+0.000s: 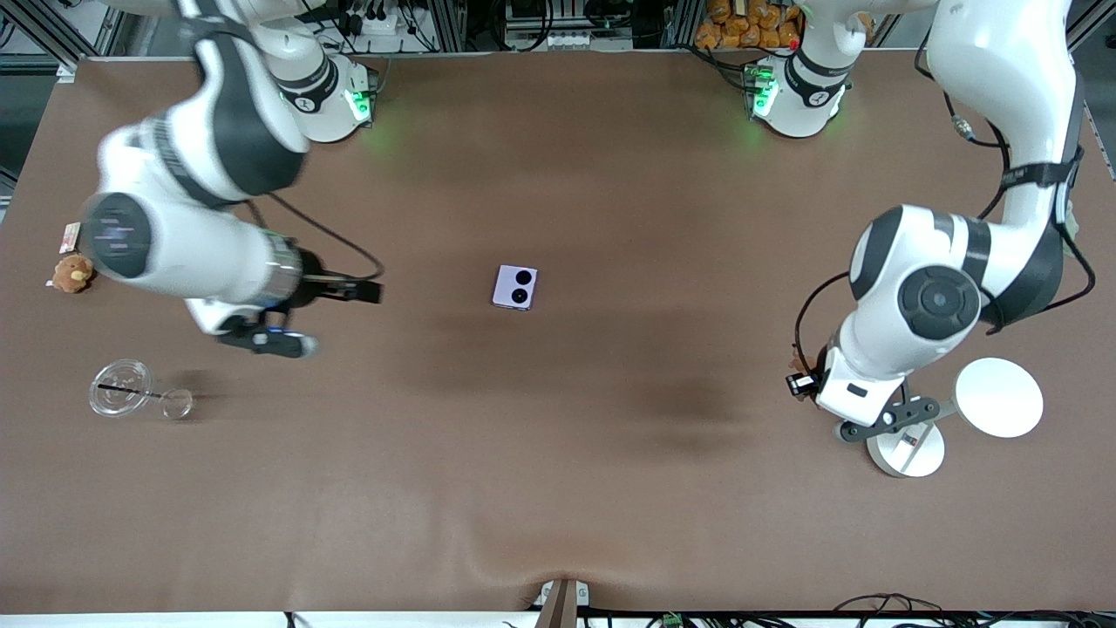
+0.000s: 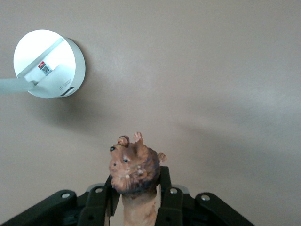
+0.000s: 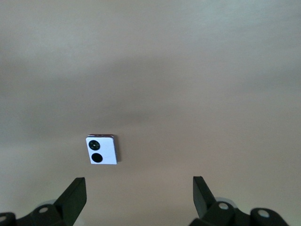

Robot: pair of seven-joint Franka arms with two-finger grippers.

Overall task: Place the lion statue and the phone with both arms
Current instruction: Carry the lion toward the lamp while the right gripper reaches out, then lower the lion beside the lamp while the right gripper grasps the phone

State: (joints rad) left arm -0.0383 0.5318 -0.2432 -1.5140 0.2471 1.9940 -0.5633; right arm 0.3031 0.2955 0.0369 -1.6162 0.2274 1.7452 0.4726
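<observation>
Phone [image 1: 514, 287] lies flat mid-counter, thin, rigid, probably slick; take its side edges. Right gripper [image 3: 138, 197], jaws apart, hovers at its nine o'clock. Left gripper [image 2: 136, 197] clamps the light, stiff lion statue [image 2: 135, 169] by its body at the phone's four o'clock.

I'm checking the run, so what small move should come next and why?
Probably the right gripper should move toward the phone and come down over it. Its jaws are open and empty, and the phone lies untouched mid-table. The left gripper is already shut on the lion statue, near the white round stand.
</observation>
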